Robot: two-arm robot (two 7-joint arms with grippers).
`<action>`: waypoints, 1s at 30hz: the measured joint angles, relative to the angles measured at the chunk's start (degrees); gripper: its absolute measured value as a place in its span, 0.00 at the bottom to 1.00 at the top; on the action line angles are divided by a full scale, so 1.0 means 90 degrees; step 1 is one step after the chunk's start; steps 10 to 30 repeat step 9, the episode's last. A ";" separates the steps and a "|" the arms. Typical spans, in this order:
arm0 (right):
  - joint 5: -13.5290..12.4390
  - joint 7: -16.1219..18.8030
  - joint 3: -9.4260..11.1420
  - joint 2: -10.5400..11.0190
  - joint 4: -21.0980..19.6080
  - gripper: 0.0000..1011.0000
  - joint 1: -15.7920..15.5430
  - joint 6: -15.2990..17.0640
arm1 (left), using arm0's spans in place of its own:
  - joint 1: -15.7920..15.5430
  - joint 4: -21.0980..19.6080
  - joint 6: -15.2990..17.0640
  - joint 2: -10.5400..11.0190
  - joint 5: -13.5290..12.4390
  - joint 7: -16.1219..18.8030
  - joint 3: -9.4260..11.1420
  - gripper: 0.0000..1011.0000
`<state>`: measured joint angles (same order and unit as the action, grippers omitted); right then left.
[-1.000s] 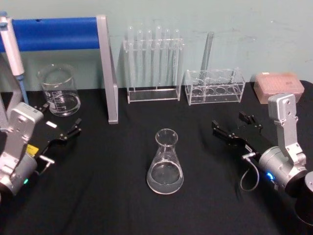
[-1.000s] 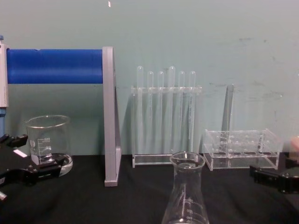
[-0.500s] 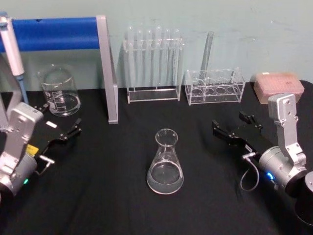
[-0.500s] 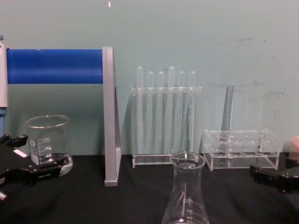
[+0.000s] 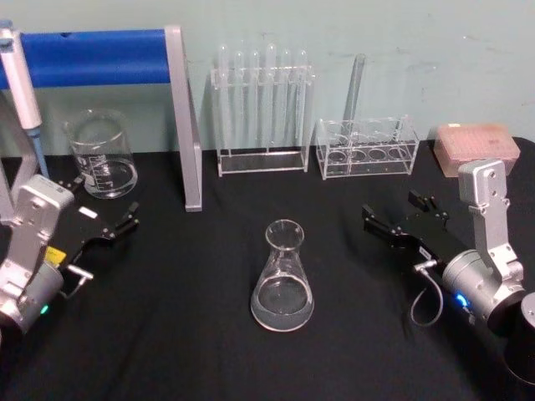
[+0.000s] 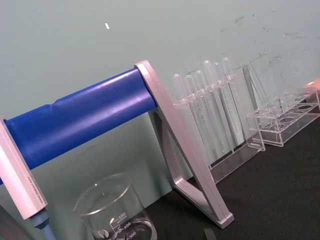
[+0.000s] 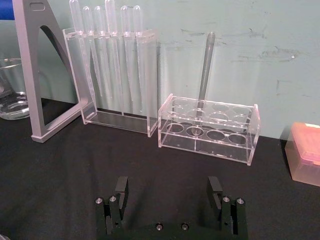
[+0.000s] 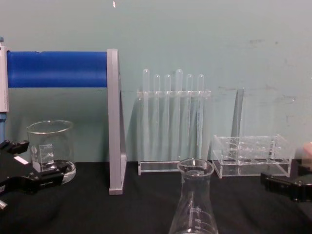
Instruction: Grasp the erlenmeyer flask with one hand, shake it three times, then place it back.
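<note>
The erlenmeyer flask (image 5: 282, 280) stands upright on the black table (image 5: 192, 334), clear glass with a little liquid in its wide base; the chest view has its neck and rim (image 8: 195, 204) close in front. My left gripper (image 5: 104, 203) is held up at the table's left, open and empty, well apart from the flask, just in front of the beaker; its black fingers (image 8: 43, 178) reach in from the chest view's left edge. My right gripper (image 5: 399, 210) sits to the flask's right, also apart from it. In the right wrist view this hand (image 7: 168, 189) is open, with nothing between its fingers.
A glass beaker (image 5: 102, 154) stands at the back left beside a grey stand with a blue bar (image 5: 92, 57) and a pipette (image 5: 21, 79). Behind the flask are a tall test tube rack (image 5: 261, 109) and a low rack (image 5: 368, 146). A pink box (image 5: 476, 146) sits back right.
</note>
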<state>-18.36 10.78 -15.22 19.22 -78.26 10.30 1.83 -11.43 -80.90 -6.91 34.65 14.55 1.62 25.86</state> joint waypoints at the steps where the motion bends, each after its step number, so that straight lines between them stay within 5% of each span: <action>1: 0.0000 0.0000 0.0000 0.0000 0.0000 0.99 0.0000 0.0000 | 0.0000 0.0000 0.0000 0.0000 0.0000 0.0000 0.0000 0.99; 30: 0.0000 0.0000 0.0000 0.0000 0.0000 0.99 0.0000 0.0000 | 0.0000 0.0000 0.0000 0.0000 0.0000 0.0000 0.0000 0.99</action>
